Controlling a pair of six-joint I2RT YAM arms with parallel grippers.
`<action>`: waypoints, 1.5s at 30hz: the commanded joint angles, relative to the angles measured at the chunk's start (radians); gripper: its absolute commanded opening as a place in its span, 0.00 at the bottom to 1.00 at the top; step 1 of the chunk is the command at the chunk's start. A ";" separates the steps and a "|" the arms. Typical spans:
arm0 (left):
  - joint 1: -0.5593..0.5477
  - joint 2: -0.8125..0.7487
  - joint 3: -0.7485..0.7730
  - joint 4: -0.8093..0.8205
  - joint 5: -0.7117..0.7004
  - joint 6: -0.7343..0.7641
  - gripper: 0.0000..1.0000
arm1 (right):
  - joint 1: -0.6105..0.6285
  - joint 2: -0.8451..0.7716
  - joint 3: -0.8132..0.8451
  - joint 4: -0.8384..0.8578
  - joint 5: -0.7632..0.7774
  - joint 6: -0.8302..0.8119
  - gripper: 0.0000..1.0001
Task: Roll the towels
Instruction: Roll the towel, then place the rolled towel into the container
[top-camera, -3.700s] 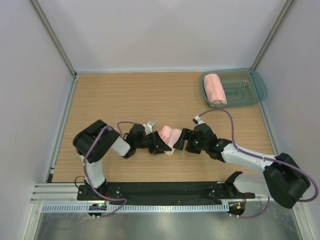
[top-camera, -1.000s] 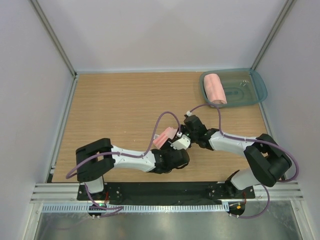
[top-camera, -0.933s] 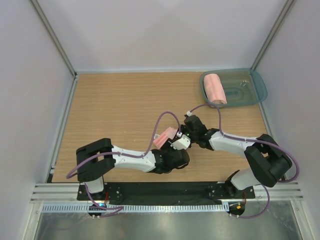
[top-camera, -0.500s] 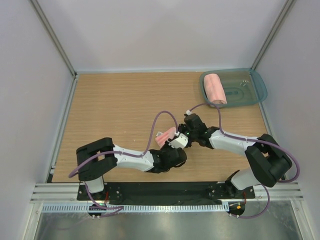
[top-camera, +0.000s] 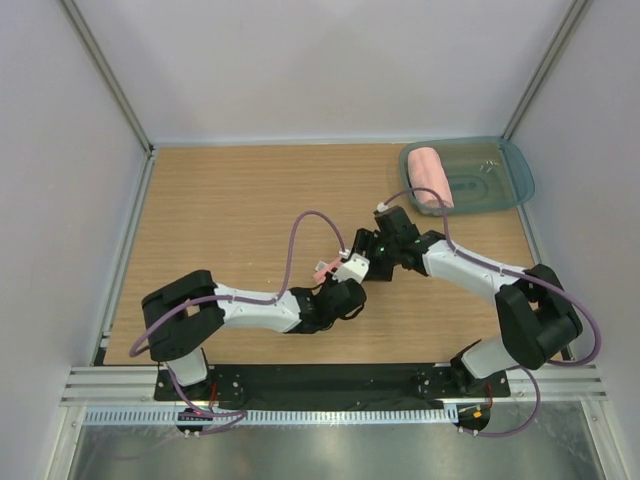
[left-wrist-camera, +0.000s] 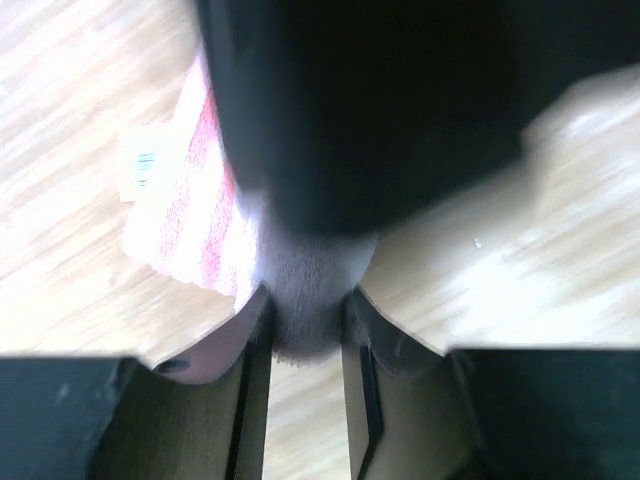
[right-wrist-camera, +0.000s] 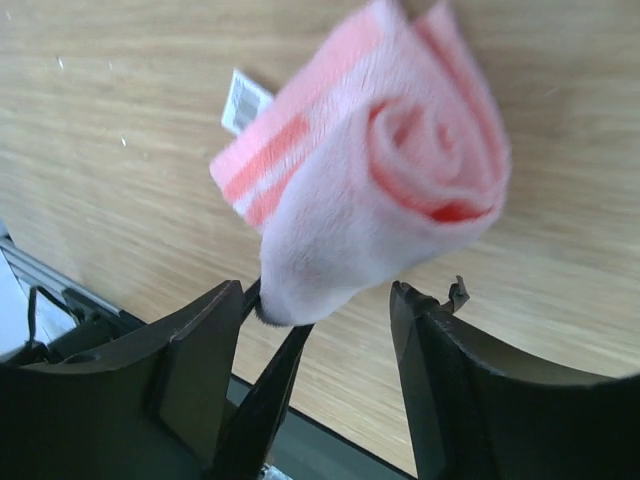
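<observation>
striped towel (right-wrist-camera: 380, 170): rolled, mid table (top-camera: 230, 210), well away from every edge | left gripper (left-wrist-camera: 303, 310): pinching its end | right gripper (right-wrist-camera: 318, 290): fingers wide, above and clear of it | plain towel (top-camera: 430, 178): rolled, in far-right tray (top-camera: 510, 185)

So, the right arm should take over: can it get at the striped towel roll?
Probably yes: the right gripper has open jaws near the striped towel roll, though the left gripper pinches it.
</observation>
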 joint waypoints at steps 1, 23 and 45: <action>0.020 -0.037 -0.008 -0.113 0.151 -0.107 0.19 | -0.076 -0.015 0.119 -0.146 0.001 -0.110 0.68; 0.410 -0.106 -0.013 -0.093 0.986 -0.398 0.22 | -0.153 -0.140 0.072 -0.075 -0.188 -0.164 0.70; 0.698 0.227 -0.093 0.395 1.397 -0.713 0.21 | -0.146 0.015 -0.206 0.505 -0.155 -0.021 0.71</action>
